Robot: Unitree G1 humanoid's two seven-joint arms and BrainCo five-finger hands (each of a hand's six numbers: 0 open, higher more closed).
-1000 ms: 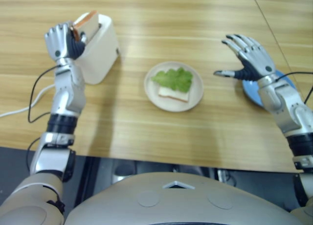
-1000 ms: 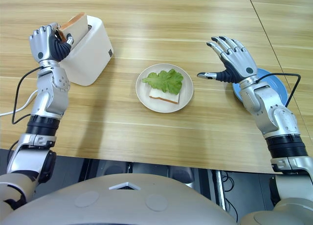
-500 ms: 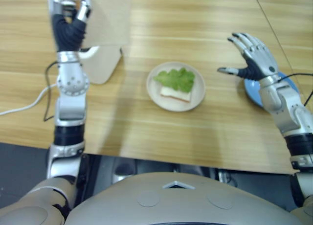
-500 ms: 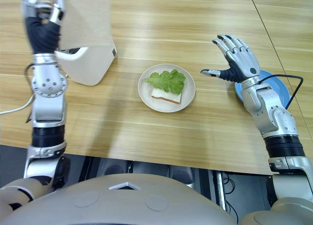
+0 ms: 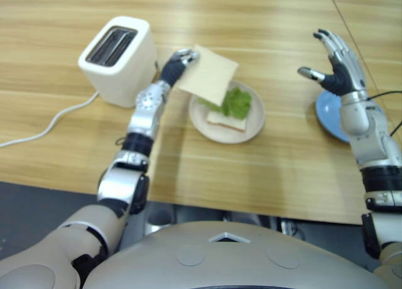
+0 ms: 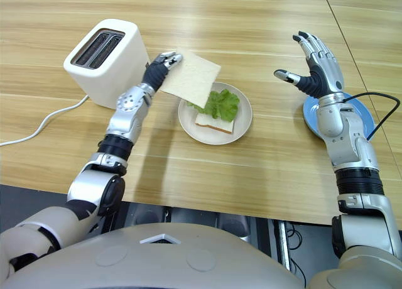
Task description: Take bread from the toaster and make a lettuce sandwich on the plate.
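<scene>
The robot's left hand (image 6: 161, 65) is stretched out over the pale wooden counter (image 6: 264, 25), its fingertips pinching one corner of a square slice of light toast bread (image 6: 192, 80). The slice hangs tilted in the air, its near edge over the far-left rim of the round cream-coloured plate (image 6: 242, 120) in the middle of the counter, apart from what lies on it. On that plate rests another slice of white bread (image 6: 209, 121) with a ruffled green lettuce leaf (image 6: 222, 103) lying on top; the held slice covers part of the leaf from above.

To the left of the hand stands the white box-shaped toaster (image 6: 107, 72), upright, its two dark slots facing up. A white power cord (image 6: 38, 127) trails from its base across the counter towards the near left edge.

On the right side the right hand (image 6: 316, 70) is raised above the counter, palm turned inward, fingers spread and straight, holding nothing. Just behind its wrist a small blue round plate (image 6: 363, 122) lies flat on the counter, well apart from the cream plate, and a thin black cable (image 6: 379, 98) loops over it towards the forearm.
</scene>
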